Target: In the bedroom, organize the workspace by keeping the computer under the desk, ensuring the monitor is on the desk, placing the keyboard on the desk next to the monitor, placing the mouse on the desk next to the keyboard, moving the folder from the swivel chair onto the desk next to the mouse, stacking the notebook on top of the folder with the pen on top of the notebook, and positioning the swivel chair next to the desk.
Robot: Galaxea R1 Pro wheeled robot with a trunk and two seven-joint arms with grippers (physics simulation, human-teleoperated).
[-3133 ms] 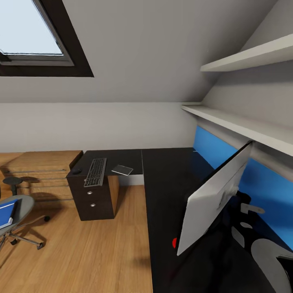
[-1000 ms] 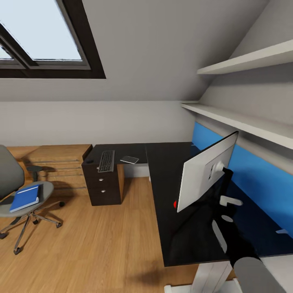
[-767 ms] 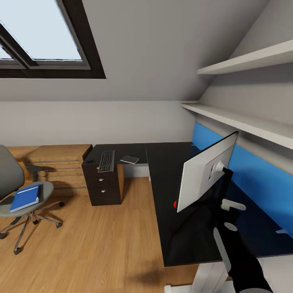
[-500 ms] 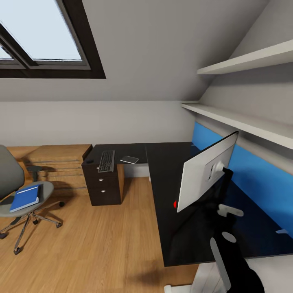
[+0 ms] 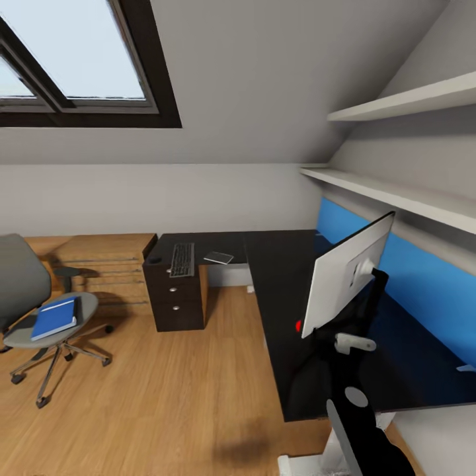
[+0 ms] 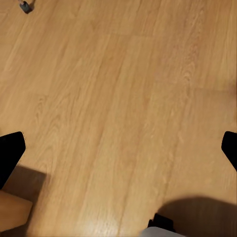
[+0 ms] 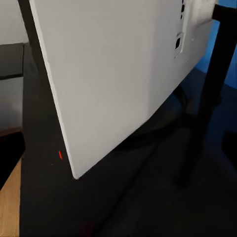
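The white-backed monitor (image 5: 347, 281) stands on its black stand on the black L-shaped desk (image 5: 277, 264), and its back (image 7: 118, 84) is close in the right wrist view. My right gripper (image 7: 118, 148) is open just behind the monitor and holds nothing. On the desk's far wing lie the keyboard (image 5: 182, 259), the mouse (image 5: 155, 260) and a flat grey notebook (image 5: 218, 257). The blue folder (image 5: 56, 317) rests on the seat of the grey swivel chair (image 5: 20, 284). My left gripper (image 6: 118, 148) hangs open over the wooden floor.
A small red object (image 5: 299, 325) lies on the desk by the monitor's lower corner. A dark drawer unit (image 5: 175, 301) stands under the far wing beside a low wooden chest of drawers. Wall shelves (image 5: 396, 192) run above the blue back panel.
The camera has backed away from the desk and turned slightly, bringing the chair and folder into view. My right arm is still close to the monitor's stand; the monitor stays put.
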